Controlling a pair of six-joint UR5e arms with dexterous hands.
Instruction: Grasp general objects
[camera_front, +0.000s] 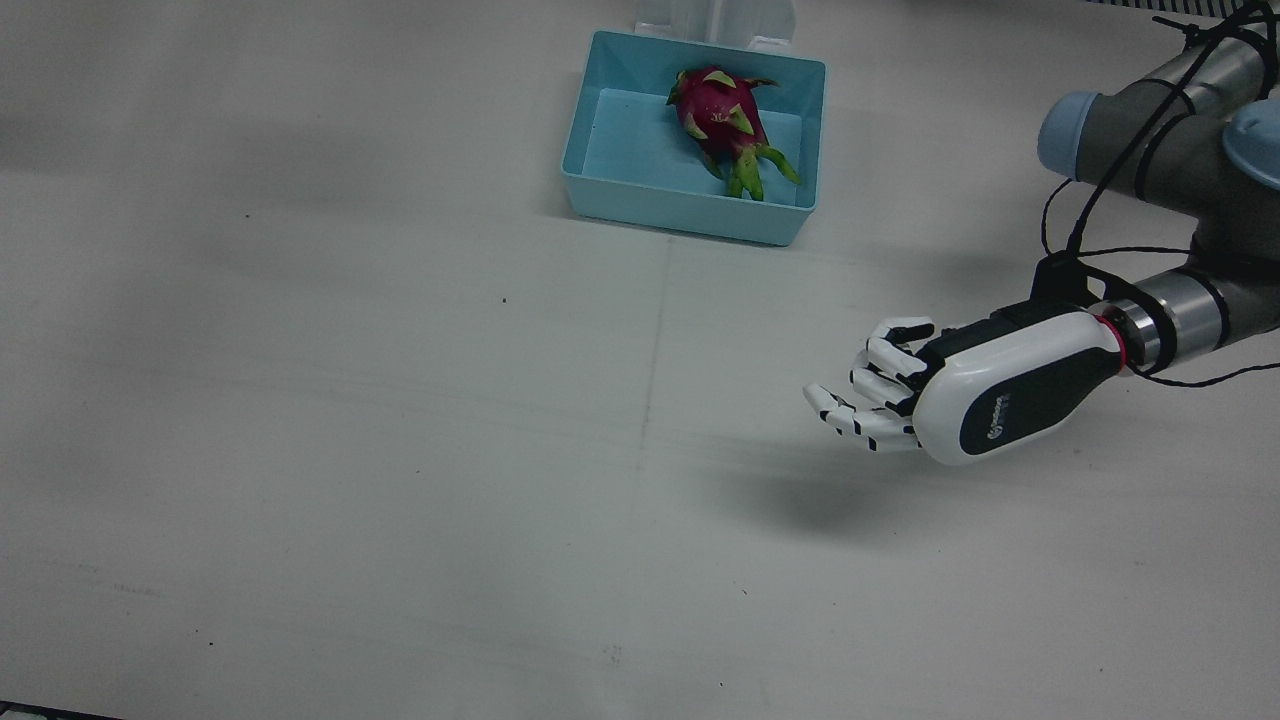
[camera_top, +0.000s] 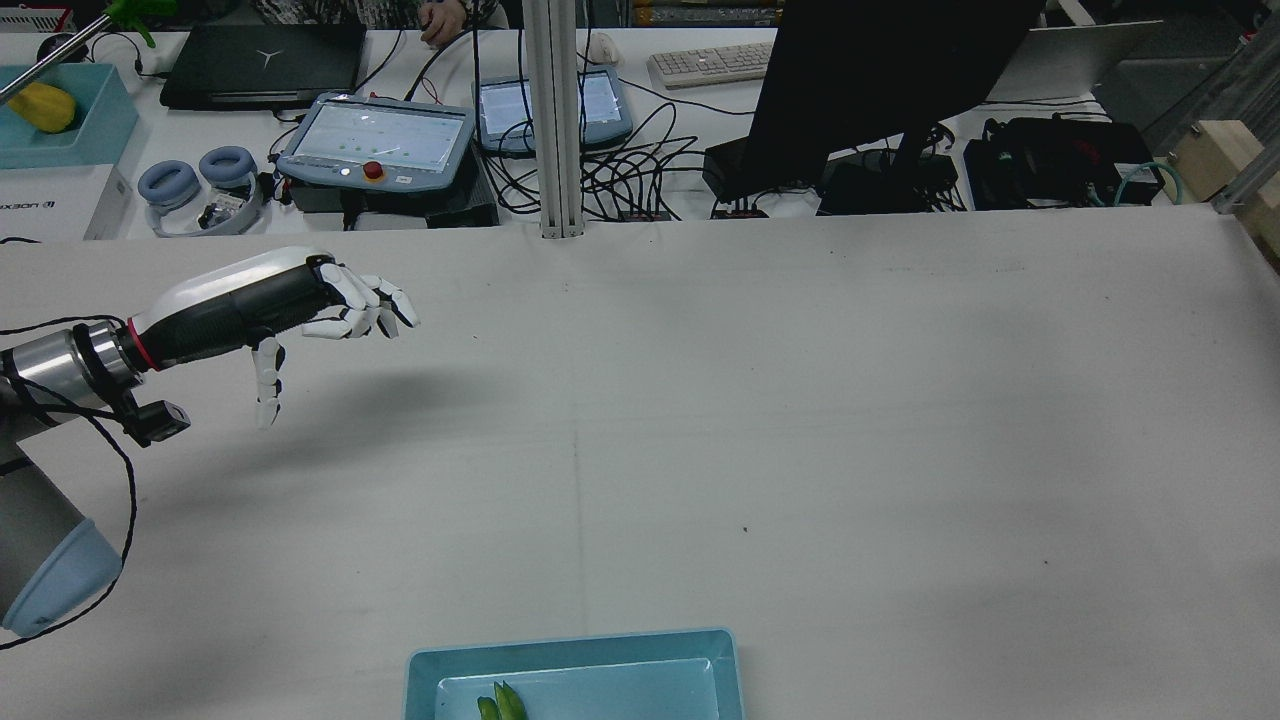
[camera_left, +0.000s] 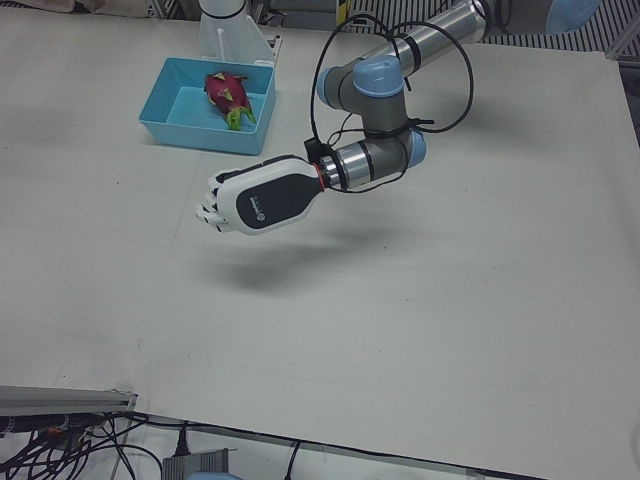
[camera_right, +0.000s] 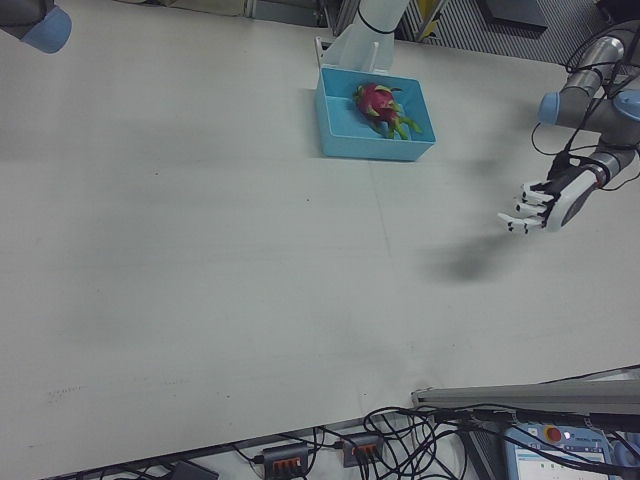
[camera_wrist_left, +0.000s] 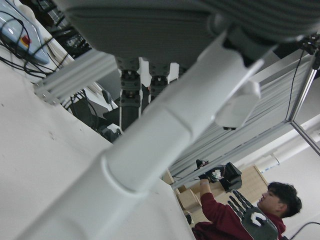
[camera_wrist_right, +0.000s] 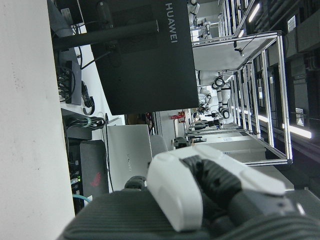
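Observation:
A pink dragon fruit (camera_front: 722, 120) with green scales lies in a light-blue bin (camera_front: 690, 222) at the table's robot-side edge. It also shows in the left-front view (camera_left: 224, 92) and the right-front view (camera_right: 377, 103); only its green tips (camera_top: 500, 705) show in the rear view. My left hand (camera_front: 960, 400) hovers above the bare table, well away from the bin, fingers apart and slightly curled, holding nothing. It also shows in the rear view (camera_top: 270, 300) and the left-front view (camera_left: 255, 203). My right hand (camera_wrist_right: 200, 190) shows only in part in its own view.
A white pedestal (camera_front: 715, 20) stands right behind the bin. My right arm's elbow (camera_right: 40, 25) shows at the right-front view's top-left corner. Beyond the table's far edge is a desk with teach pendants (camera_top: 375, 135), cables and a dark monitor (camera_top: 880, 70).

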